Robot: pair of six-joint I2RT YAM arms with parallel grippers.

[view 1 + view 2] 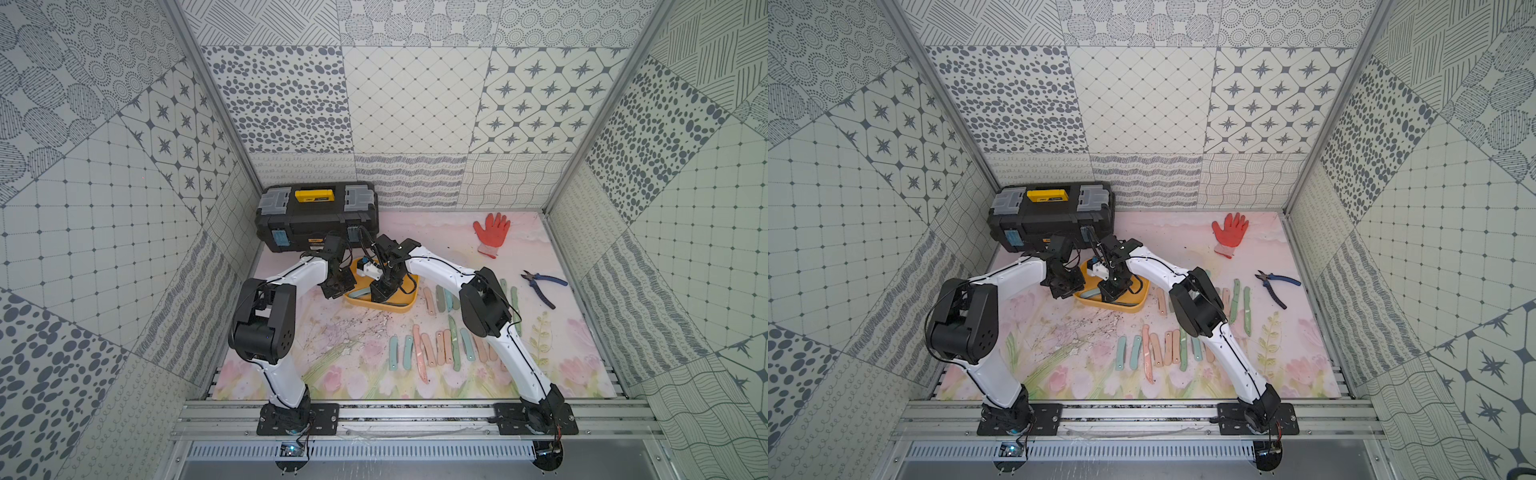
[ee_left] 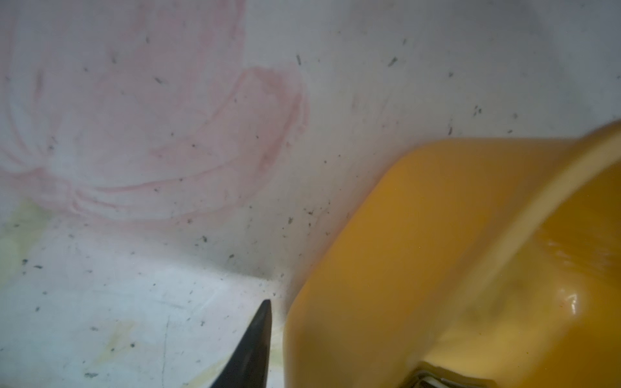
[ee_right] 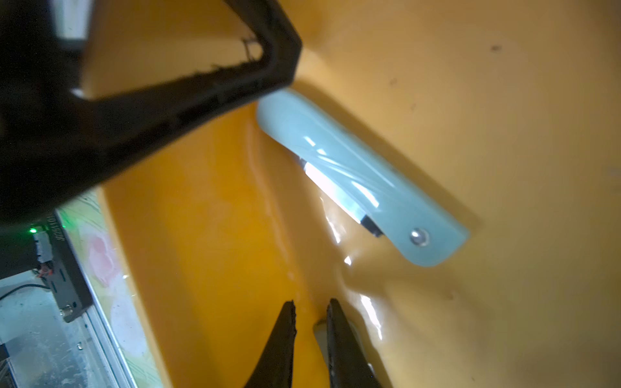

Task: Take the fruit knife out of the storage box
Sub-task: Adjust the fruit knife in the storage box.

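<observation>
while my left pincer [image 1: 336,291] straddles the box [image 1: 411,305] wall, my right pincer [image 3: 311,312] sits inside, narrowed, grip i cannot tell; next, pinch the knife [image 1: 358,293] at nine o'clock.

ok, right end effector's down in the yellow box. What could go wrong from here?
1. The right end effector has its fingertips nearly together beside the pale blue folding knife, not around it: it could come up empty.
2. The knife lies flat on the storage box floor; fingers may scrape or drag the box.
3. The left end effector is close alongside at the box wall: the two could collide.
</observation>
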